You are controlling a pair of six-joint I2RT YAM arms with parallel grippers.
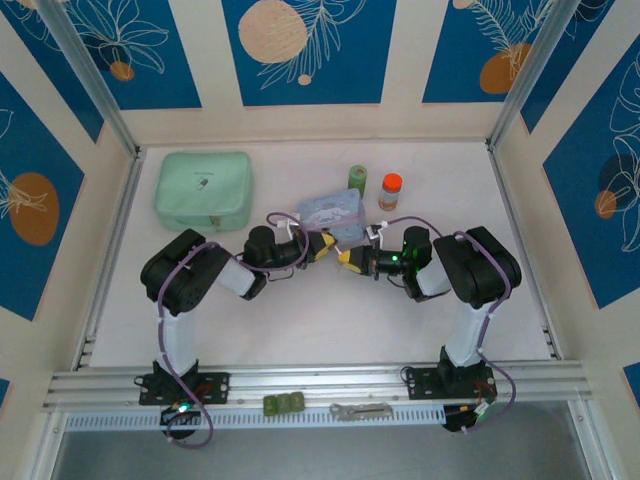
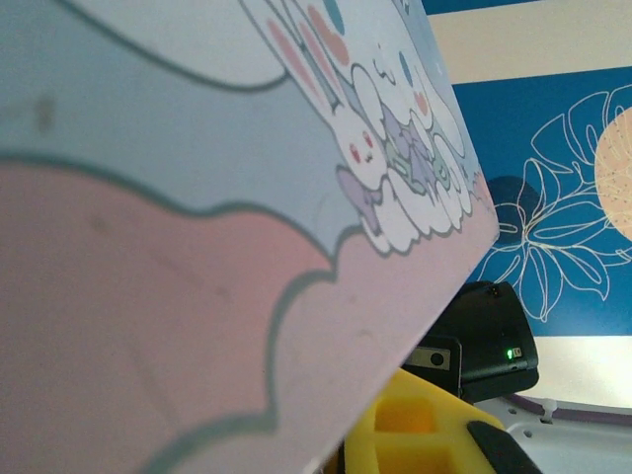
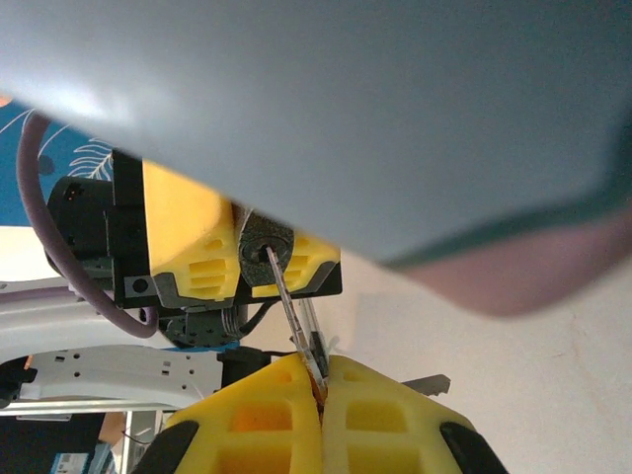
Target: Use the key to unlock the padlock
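1. Silvery key [image 3: 294, 318] is pinched at its head by the closed jaws of the right gripper [image 3: 321, 380], with its tip entering the padlock [image 3: 265, 247]. The biggest risk, I judge, is an off-axis twist bending the thin blade or slipping it through the pads.
2. The left gripper [image 1: 322, 247] has its jaws clamped on the padlock's dark body, just beside the pale blue tin [image 1: 335, 212]. Turning force could spin the lock in that grip.
3. A lesser risk is either arm nudging the tin, which is very close.
4. Containers: the green case [image 1: 203, 188] is closed, the tin's lid is on, and the orange-capped jar [image 1: 390, 188] is shut. Their contents cannot be told.
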